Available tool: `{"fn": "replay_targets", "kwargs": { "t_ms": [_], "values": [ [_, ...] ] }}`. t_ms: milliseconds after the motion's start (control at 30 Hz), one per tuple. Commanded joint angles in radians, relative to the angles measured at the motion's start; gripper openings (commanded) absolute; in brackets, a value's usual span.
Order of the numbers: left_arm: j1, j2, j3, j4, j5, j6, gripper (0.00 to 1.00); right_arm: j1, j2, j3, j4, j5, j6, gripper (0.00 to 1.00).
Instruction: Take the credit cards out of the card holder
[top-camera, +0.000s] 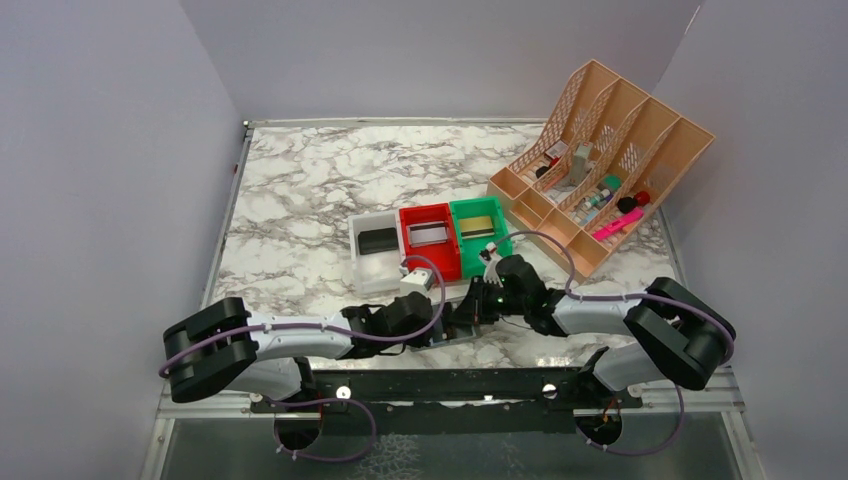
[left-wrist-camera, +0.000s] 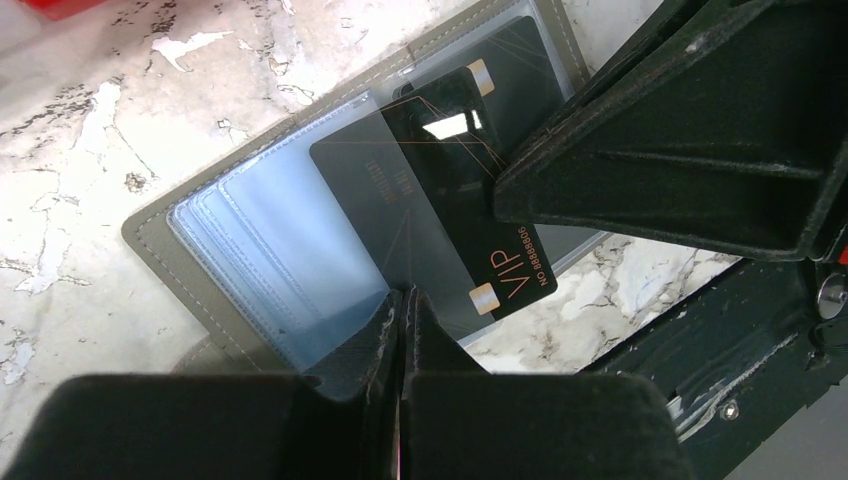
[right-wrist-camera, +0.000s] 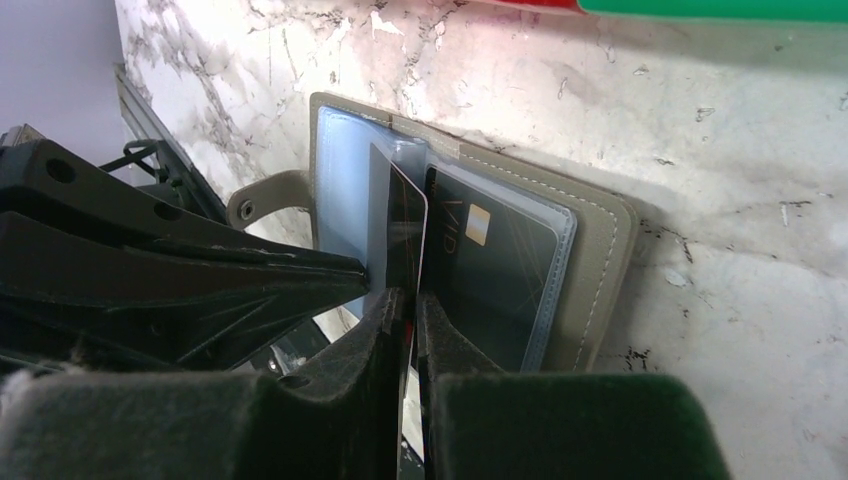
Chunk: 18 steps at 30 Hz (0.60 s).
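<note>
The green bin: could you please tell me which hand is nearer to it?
Right. The right hand sits just on the near side of the green bin, pinching the black card; the left hand lies further left and nearer the robot, on the card holder.

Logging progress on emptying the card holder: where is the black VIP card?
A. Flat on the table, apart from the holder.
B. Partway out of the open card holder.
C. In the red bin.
B: the black card juts past the edge of the card holder, one end under a clear sleeve, with the right tool straddling it.
</note>
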Motion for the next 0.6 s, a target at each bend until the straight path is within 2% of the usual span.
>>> {"fn": "replay_targets", "kwargs": {
  "t_ms": [0, 200, 400, 567],
  "values": [
    [-0.004, 0.006, -0.041, -0.060, -0.015, -0.007, 0.00, -0.005, 0.023, -0.013, 0.075, -0.043, 0.028, 0.15],
    [-0.003, -0.009, -0.065, -0.060, -0.013, -0.018, 0.00, -0.005, 0.038, -0.017, 0.109, -0.044, 0.058, 0.20],
    [-0.004, -0.019, -0.064, -0.067, -0.018, -0.019, 0.00, -0.005, 0.056, -0.016, 0.123, -0.053, 0.069, 0.15],
    [-0.004, -0.018, -0.060, -0.068, -0.017, -0.020, 0.00, -0.005, 0.046, -0.018, 0.119, -0.055, 0.068, 0.15]
  ]
}}
